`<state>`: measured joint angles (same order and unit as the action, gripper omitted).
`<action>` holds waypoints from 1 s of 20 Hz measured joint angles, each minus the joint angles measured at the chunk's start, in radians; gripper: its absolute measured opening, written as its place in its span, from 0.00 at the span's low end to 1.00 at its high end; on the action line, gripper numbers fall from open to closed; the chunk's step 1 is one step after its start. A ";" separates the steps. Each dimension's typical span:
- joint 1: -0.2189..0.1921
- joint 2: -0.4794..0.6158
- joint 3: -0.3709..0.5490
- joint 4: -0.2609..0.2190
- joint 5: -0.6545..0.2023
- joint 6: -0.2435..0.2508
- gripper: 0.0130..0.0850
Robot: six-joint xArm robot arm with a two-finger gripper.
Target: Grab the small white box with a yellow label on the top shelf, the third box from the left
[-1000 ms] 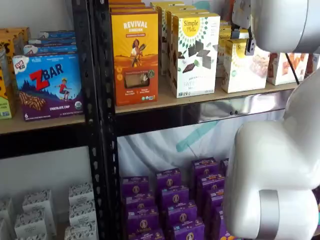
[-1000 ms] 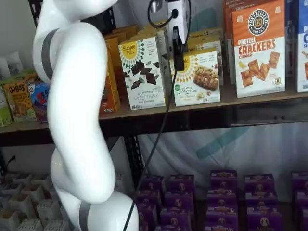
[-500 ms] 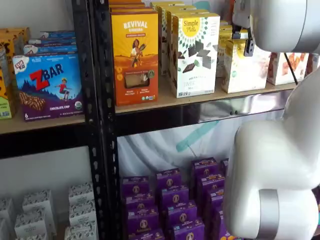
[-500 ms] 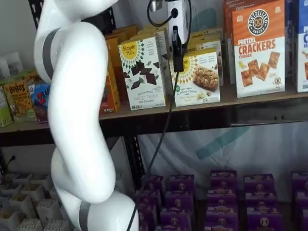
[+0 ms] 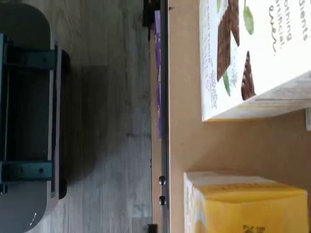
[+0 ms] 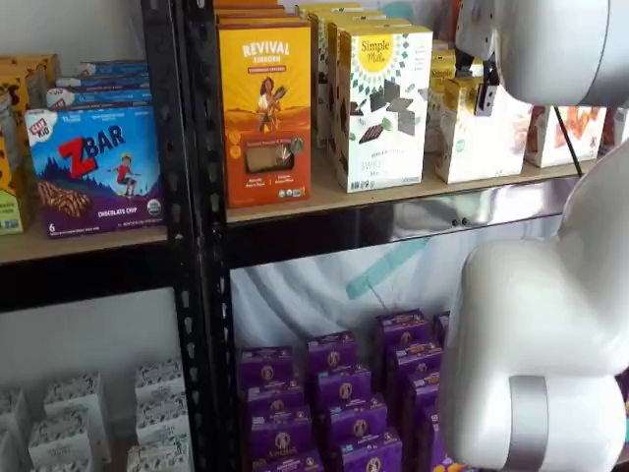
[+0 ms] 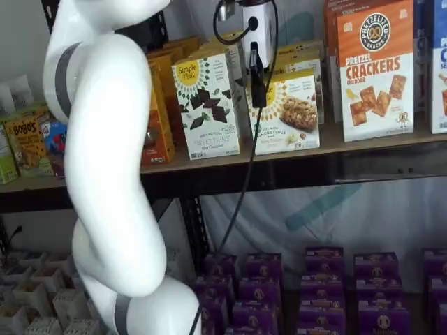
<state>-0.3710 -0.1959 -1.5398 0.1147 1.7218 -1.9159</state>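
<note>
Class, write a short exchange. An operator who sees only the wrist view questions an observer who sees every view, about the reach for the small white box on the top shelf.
Operator: My wrist view shows the yellow top of the small white box. What is on its front?
Observer: In a shelf view its front carries a yellow dotted sunburst and a brown cookie picture.
Operator: Where is the gripper?
Observer: In a shelf view the gripper hangs before that box's upper corner, on the side nearest the tall white box. Only one black finger shows, so I cannot tell whether it is open or shut.
</note>
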 joint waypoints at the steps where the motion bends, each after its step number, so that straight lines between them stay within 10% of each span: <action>1: -0.001 0.000 0.001 0.002 -0.002 0.000 0.61; 20: -0.023 0.017 -0.024 0.021 0.005 -0.018 0.33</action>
<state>-0.3944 -0.1788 -1.5638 0.1360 1.7267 -1.9342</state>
